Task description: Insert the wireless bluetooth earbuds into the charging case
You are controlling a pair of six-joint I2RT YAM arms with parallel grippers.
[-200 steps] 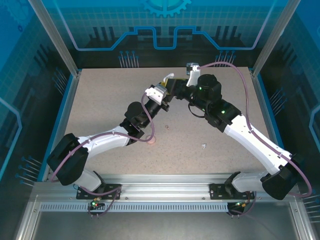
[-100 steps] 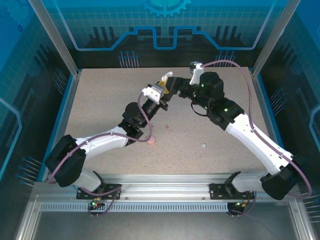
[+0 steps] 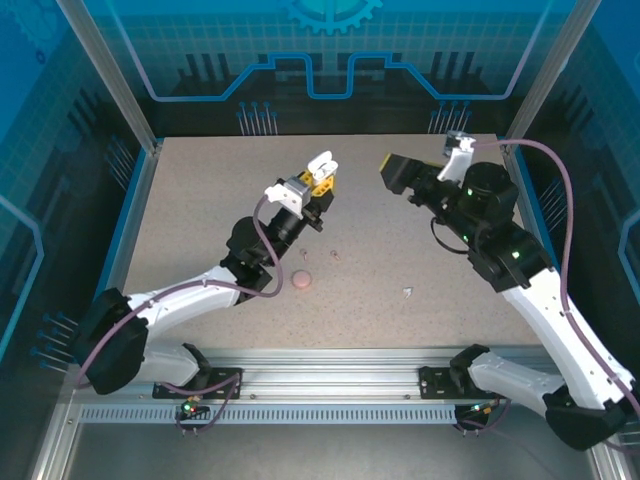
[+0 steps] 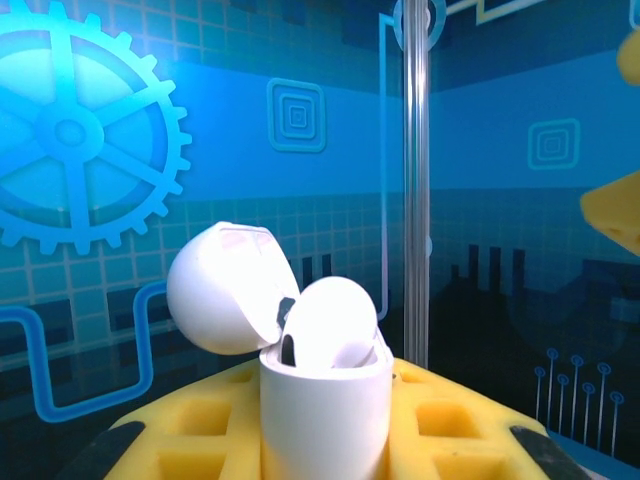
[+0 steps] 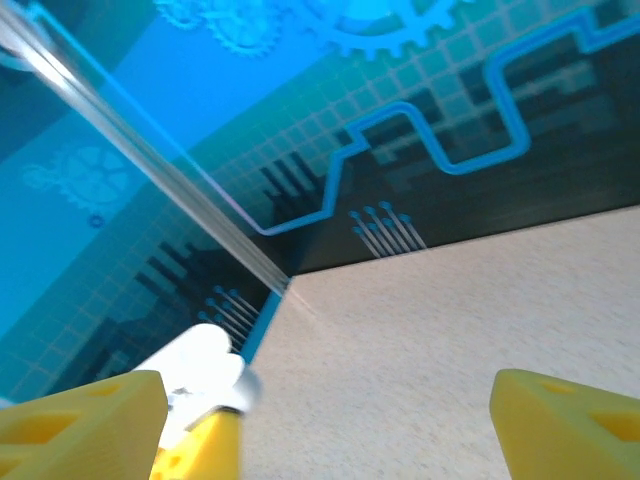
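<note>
My left gripper [image 3: 319, 176] is raised over the middle of the table and shut on the white charging case [image 4: 325, 415]. The case stands upright between its yellow fingers [image 4: 185, 440], with the lid [image 4: 225, 290] swung open to the left. One white earbud [image 4: 335, 320] sits in the case's mouth, its rounded top sticking out. My right gripper [image 3: 393, 172] hangs to the right of the case, apart from it. It is open, its yellow fingertips [image 5: 565, 420] wide apart and nothing between them. A small white piece [image 3: 408, 292] lies on the table near the right arm.
A small pinkish round piece [image 3: 302, 281] and a tiny pale speck [image 3: 334, 256] lie on the speckled table [image 3: 200, 200] below the left gripper. Blue printed walls and aluminium posts [image 3: 130, 110] close the table in. The rail with the arm bases [image 3: 330, 385] runs along the near edge.
The right gripper has drawn away from the case to the right and opened wide. The left arm has shifted slightly left, still holding the case.
</note>
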